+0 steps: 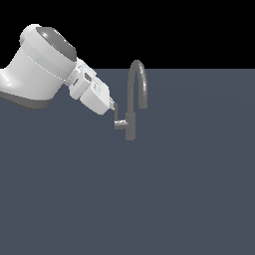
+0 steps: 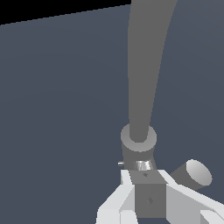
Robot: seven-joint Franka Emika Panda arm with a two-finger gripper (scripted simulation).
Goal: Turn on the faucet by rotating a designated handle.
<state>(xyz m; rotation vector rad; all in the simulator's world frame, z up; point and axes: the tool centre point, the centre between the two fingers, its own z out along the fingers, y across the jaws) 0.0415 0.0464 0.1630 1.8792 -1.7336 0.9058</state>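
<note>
The grey faucet (image 1: 131,124) stands on the dark floor, its arched spout (image 1: 138,74) rising above a short body. The handle (image 1: 118,122) sticks out from the body toward the exterior view's left and ends in a slim bar. My gripper (image 1: 114,106) comes down from the upper left onto that bar. In the wrist view the grey bar of the handle (image 2: 150,199) fills the gap between my white fingers (image 2: 126,188), touching both, so my gripper (image 2: 144,175) is shut on it. The faucet (image 2: 138,141) and its spout (image 2: 146,65) lie just beyond.
The white arm link (image 1: 37,64) fills the exterior view's upper left. A flat dark grey floor (image 1: 174,199) spreads around the faucet. A short grey cylinder end (image 2: 197,173) of the faucet shows beside my fingers.
</note>
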